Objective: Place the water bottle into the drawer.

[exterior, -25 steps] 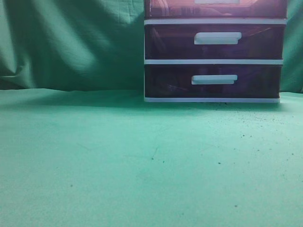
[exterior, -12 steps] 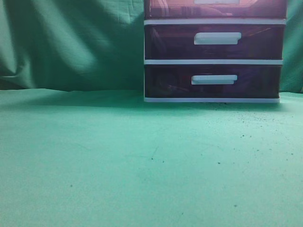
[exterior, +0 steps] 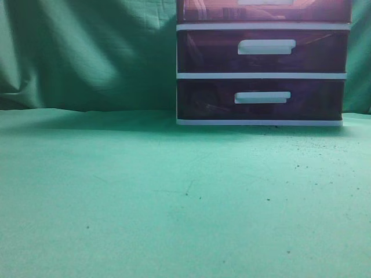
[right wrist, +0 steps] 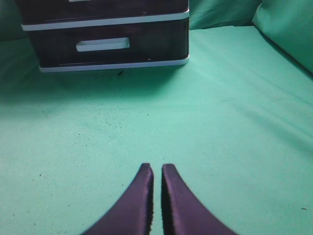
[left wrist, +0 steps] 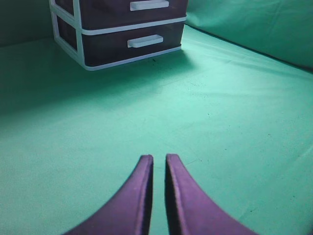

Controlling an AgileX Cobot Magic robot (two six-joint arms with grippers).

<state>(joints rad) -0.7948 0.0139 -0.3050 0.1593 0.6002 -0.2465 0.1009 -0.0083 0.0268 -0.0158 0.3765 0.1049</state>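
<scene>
**Ana:** Exterior view first: the white-framed drawer unit (exterior: 261,63) stands at the back of the green-covered counter (exterior: 145,197), against a green curtain (exterior: 87,52). The reddish-purple top drawer (exterior: 264,10) is cut by the upper edge, pushed in as far as I can tell, with something pale showing faintly through its front. No arm shows from this camera.

**Ben:** And the wrists?

**Ana:** The left gripper (left wrist: 159,161) has its purple jaws together, only a thin slit between the tips, gripping nothing. The unit lies well ahead of those jaws and off to their left, showing just the two darker drawers.

**Ben:** The right one?

**Ana:** The right gripper (right wrist: 156,169) also has its jaws closed and empty above bare cloth. The unit sits well ahead and slightly left of them.

**Ben:** The bottle?

**Ana:** I cannot make out a water bottle from any camera.
</scene>
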